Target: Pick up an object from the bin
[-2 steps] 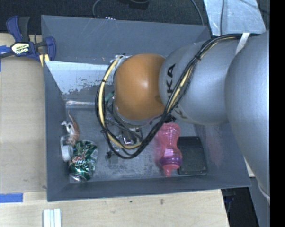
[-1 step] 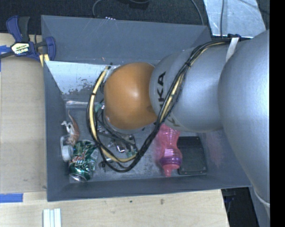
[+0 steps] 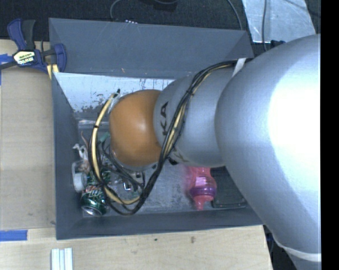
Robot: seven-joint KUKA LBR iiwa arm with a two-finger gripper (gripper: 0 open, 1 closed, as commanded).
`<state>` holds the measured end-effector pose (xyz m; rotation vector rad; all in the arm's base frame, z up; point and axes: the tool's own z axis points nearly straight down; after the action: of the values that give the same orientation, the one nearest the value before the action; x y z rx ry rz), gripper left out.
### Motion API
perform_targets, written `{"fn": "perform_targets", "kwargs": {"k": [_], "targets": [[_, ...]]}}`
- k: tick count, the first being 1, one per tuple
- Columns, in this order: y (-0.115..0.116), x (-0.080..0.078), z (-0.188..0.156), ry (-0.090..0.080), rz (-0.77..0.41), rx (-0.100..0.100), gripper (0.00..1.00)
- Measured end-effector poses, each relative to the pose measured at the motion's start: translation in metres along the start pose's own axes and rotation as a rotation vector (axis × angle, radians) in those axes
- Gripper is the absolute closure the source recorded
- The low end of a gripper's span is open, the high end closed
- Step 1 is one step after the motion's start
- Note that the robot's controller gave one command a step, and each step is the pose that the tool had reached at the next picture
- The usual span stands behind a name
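The hand [image 3: 117, 179], under the orange cover [image 3: 133, 128] of the arm [image 3: 259, 122], is low in the bin [image 3: 65, 151] over a heap [image 3: 81, 170] near its front left corner, just beside a green can [image 3: 94, 202], with a pink bottle [image 3: 200, 187] apart to the right; whether the hand is apart or together I cannot tell.

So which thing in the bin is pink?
The small pink plastic bottle lying right of the orange wrist cover; the crumpled metal can at left is green.
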<state>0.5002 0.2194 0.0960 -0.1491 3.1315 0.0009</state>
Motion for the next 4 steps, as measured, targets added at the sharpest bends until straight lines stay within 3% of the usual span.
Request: {"fn": "perform_targets", "kwargs": {"k": [1, 2, 4], "targets": [[0.003, -0.018, 0.004, -0.001, 0.176, -0.004, 1.0], [0.003, -0.018, 0.004, 0.0, 0.176, -0.004, 1.0], [-0.006, -0.026, -0.068, 0.004, 0.152, -0.003, 1.0]]}}
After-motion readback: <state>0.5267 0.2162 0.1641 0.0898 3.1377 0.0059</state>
